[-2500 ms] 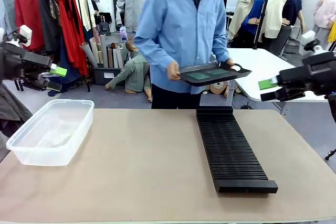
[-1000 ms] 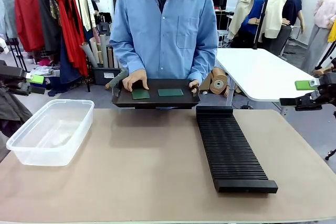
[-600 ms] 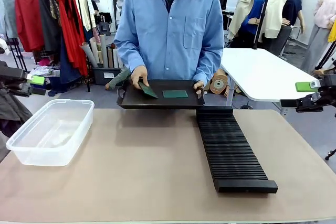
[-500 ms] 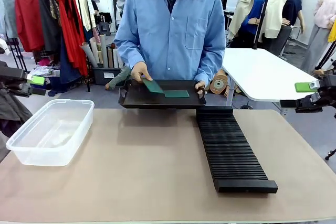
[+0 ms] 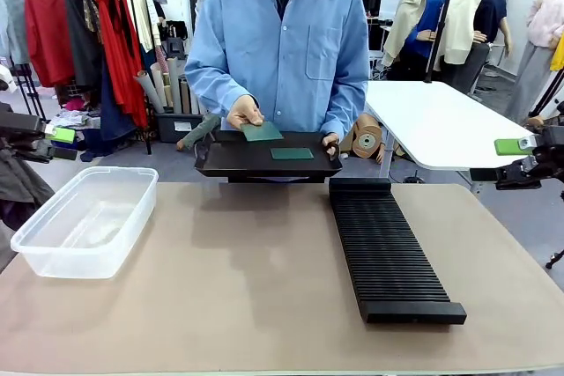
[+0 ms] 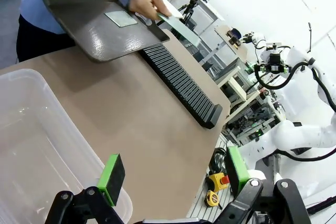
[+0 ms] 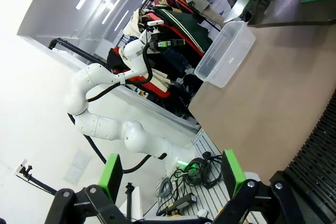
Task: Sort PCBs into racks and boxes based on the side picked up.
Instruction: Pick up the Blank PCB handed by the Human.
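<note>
One PCB was pinched in the person's hand above the black tray at the far side; another PCB lay on it. The left gripper and right gripper stood released, holding nothing.

Lifted PCB tilted in person's hand; second PCB flat on tray; rack right, clear box left.

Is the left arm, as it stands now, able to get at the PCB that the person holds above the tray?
Probably yes: its pincer is open, the PCB is raised off the black tray in the person's hand, and nothing stands between, though the reach is long.
</note>
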### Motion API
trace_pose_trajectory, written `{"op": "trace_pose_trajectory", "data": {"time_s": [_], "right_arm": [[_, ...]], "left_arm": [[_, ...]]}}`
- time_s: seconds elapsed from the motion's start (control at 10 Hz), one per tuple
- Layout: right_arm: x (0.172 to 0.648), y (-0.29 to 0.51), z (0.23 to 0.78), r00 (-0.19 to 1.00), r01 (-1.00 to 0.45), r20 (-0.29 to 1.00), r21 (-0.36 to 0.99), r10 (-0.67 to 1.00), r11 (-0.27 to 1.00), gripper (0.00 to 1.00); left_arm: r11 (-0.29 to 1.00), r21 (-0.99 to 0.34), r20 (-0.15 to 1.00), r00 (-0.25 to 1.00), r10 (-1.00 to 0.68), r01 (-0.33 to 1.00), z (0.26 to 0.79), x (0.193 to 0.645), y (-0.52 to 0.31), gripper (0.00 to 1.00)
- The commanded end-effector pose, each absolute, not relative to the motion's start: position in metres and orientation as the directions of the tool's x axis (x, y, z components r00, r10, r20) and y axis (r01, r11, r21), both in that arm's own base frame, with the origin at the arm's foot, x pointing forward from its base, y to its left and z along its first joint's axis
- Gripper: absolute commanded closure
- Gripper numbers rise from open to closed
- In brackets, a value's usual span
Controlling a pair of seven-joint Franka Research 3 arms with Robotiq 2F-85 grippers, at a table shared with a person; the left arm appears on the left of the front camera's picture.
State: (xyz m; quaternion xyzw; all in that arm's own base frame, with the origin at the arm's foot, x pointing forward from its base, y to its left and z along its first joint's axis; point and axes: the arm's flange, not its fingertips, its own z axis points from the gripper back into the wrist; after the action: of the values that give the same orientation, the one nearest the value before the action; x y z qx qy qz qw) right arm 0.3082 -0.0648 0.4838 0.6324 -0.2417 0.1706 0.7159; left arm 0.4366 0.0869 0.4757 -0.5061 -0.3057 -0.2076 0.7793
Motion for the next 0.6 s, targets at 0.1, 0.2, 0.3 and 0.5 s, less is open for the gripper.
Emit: {"op": "trace_pose_trajectory", "data": {"time_s": [0.1,0.2,0.3,0.5], "right_arm": [[0.3107,-0.0656,0.4882,0.820,-0.559,0.569,0.818,-0.055,0.138,0.00],[0.3107,-0.0656,0.4882,0.820,-0.559,0.569,0.818,-0.055,0.138,0.00],[0.3107,-0.0656,0.4882,0.820,-0.559,0.569,0.818,-0.055,0.138,0.00],[0.3107,-0.0656,0.4882,0.820,-0.559,0.569,0.818,-0.055,0.138,0.00]], "left_arm": [[0.404,-0.658,0.690,0.724,-0.014,0.635,0.4778,0.4362,0.0878,0.00],[0.404,-0.658,0.690,0.724,-0.014,0.635,0.4778,0.4362,0.0878,0.00],[0.404,-0.658,0.690,0.724,-0.014,0.635,0.4778,0.4362,0.0878,0.00],[0.404,-0.658,0.690,0.724,-0.014,0.635,0.4778,0.4362,0.0878,0.00]]}}
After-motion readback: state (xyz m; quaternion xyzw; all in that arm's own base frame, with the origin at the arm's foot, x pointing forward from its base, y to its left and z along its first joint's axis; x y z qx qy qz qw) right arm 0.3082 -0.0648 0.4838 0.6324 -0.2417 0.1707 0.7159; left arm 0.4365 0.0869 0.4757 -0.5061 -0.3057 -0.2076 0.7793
